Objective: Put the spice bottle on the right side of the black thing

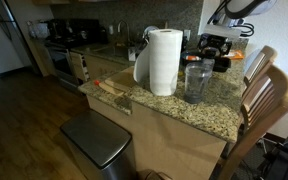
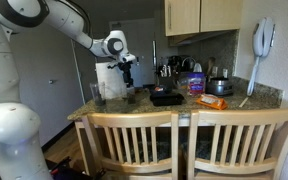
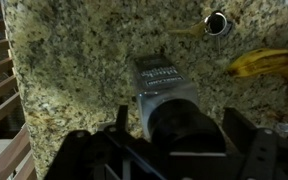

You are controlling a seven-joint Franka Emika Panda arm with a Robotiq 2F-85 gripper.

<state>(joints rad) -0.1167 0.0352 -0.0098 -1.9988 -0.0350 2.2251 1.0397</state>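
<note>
In the wrist view my gripper (image 3: 180, 125) is open above the spice bottle (image 3: 162, 80), a clear bottle with a black cap and a label, on the speckled granite counter (image 3: 74, 60). In an exterior view the gripper (image 2: 128, 66) hangs above the counter's left part, beside the paper towel roll. The black thing (image 2: 166, 98), a low rectangular black tray, sits on the counter to the right of the gripper. In an exterior view the gripper (image 1: 217, 45) is behind the clear tumbler (image 1: 195, 82); the black thing is hard to make out there.
A paper towel roll (image 1: 164, 60) and the tumbler stand near the gripper. A banana (image 3: 264, 63) and a small round metal object (image 3: 216, 22) lie on the granite. A purple box (image 2: 196, 84) and a pan (image 2: 216, 101) are further right. Wooden chairs (image 2: 184, 145) line the counter edge.
</note>
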